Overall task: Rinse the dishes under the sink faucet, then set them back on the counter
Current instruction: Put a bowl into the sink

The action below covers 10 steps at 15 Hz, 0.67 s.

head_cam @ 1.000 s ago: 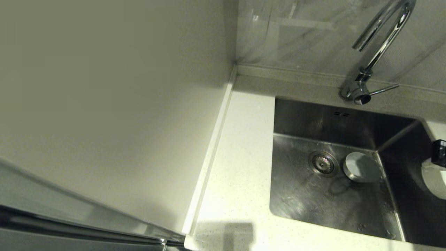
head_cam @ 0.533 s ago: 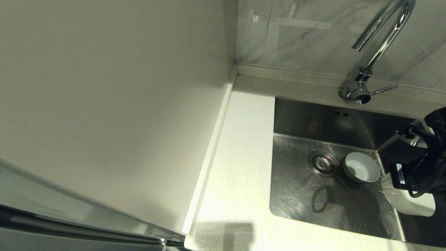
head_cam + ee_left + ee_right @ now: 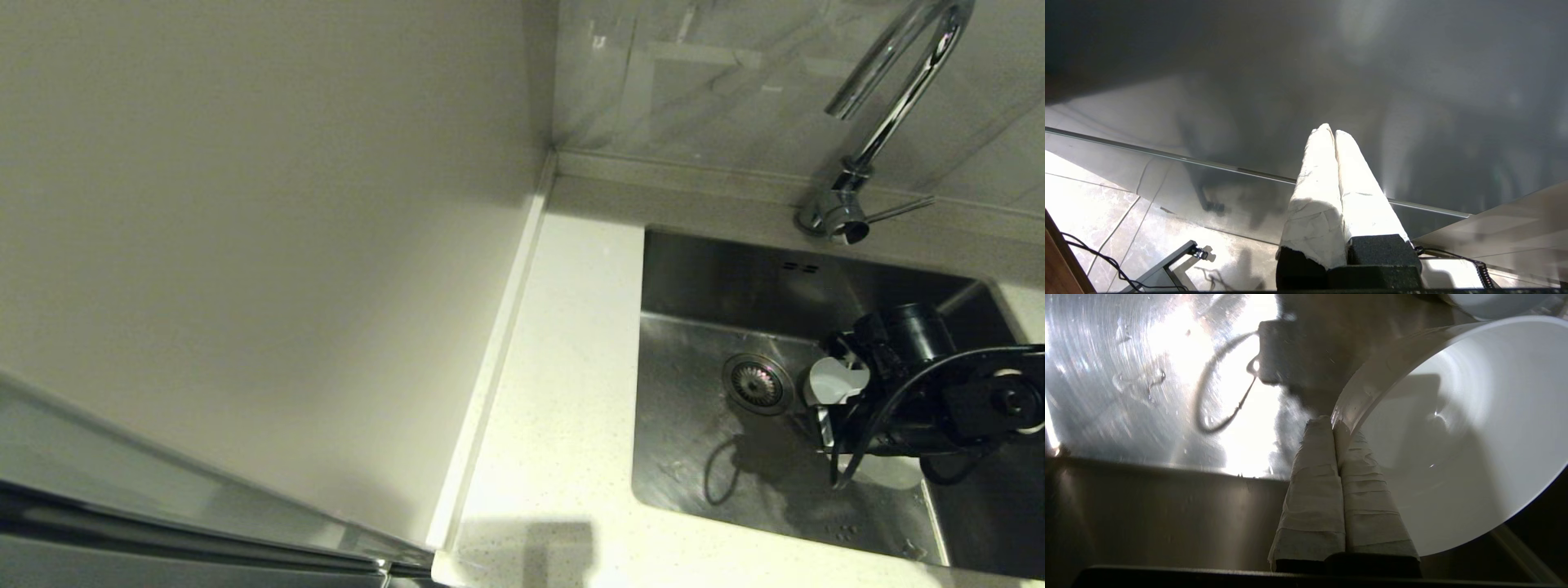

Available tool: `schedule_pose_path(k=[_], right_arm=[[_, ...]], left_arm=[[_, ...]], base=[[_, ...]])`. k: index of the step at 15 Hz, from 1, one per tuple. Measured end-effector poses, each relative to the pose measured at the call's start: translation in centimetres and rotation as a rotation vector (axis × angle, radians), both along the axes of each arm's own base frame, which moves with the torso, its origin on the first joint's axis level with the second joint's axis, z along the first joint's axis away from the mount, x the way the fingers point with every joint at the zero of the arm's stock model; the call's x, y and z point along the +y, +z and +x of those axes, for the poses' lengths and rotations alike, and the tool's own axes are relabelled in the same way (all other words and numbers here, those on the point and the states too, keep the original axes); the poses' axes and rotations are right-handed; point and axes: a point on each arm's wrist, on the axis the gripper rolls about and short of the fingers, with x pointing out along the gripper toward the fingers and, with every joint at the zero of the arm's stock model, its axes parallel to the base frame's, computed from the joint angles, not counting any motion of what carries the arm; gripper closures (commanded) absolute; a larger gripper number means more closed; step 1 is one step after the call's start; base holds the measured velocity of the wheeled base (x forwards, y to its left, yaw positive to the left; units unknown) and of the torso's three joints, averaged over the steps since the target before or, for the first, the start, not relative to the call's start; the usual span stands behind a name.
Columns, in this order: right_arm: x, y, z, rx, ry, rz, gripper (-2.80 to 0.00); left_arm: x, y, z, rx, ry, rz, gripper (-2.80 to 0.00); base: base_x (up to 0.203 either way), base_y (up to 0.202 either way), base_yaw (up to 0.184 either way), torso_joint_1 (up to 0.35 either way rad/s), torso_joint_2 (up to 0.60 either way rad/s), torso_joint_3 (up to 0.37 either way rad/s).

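Observation:
My right gripper (image 3: 1333,424) is shut on the rim of a white bowl (image 3: 1453,437), one finger inside and one outside. In the head view the right arm (image 3: 922,392) reaches low over the right half of the steel sink (image 3: 702,441), and the held bowl (image 3: 888,472) shows white beneath it. A second bowl (image 3: 833,380) rests on the basin floor beside the drain strainer (image 3: 758,384), partly hidden by the arm. The chrome faucet (image 3: 890,98) stands behind the sink; no water is visible. The pink bowl is out of view.
White speckled counter (image 3: 563,343) runs left of the sink up to a plain wall panel. The faucet's thin lever (image 3: 898,211) points right. My left gripper (image 3: 1329,131) hangs shut and parked over a tiled floor, outside the head view.
My right arm has swung left from the frame's right edge into the sink, carrying the white bowl, and now covers part of the bowl by the drain.

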Motion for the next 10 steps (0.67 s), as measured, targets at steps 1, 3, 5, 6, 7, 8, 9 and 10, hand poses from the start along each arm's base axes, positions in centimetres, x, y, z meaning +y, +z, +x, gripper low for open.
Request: schedule_pose_path(k=[1, 3, 5, 6, 7, 8, 9, 10], right_arm=[[0.5, -1.0, 0.7, -0.003, 0.013, -0.003, 0.0], [1.4, -2.8, 1.9, 0.004, 0.028, -0.017, 0.0], [1.9, -4.3, 3.1, 0.004, 0.026, -0.037, 0.0], [2.0, -4.9, 3.6, 0.007, 0.023, -0.045, 0.0], [2.1, -5.6, 4.2, 0.017, 0.019, -0.051, 0.0], [2.2, -6.2, 4.7, 0.024, 0.017, -0.054, 0.0], [2.3, -6.7, 5.3, 0.029, 0.015, -0.057, 0.0], [2.4, -7.1, 5.7, 0.031, 0.014, -0.059, 0.0]], left_arm=[[0.0, 0.0, 0.0, 0.0, 0.0, 0.0, 0.0], [0.0, 0.0, 0.0, 0.0, 0.0, 0.0, 0.0], [0.0, 0.0, 0.0, 0.0, 0.0, 0.0, 0.0], [0.0, 0.0, 0.0, 0.0, 0.0, 0.0, 0.0], [0.0, 0.0, 0.0, 0.0, 0.0, 0.0, 0.0], [0.0, 0.0, 0.0, 0.0, 0.0, 0.0, 0.0], [0.0, 0.0, 0.0, 0.0, 0.0, 0.0, 0.0], [0.0, 0.0, 0.0, 0.0, 0.0, 0.0, 0.0]], base=[[0.0, 0.0, 0.0, 0.0, 0.0, 0.0], [0.0, 0.0, 0.0, 0.0, 0.0, 0.0], [0.0, 0.0, 0.0, 0.0, 0.0, 0.0], [0.0, 0.0, 0.0, 0.0, 0.0, 0.0], [0.0, 0.0, 0.0, 0.0, 0.0, 0.0], [0.0, 0.0, 0.0, 0.0, 0.0, 0.0], [0.0, 0.0, 0.0, 0.0, 0.0, 0.0], [0.0, 0.0, 0.0, 0.0, 0.0, 0.0]])
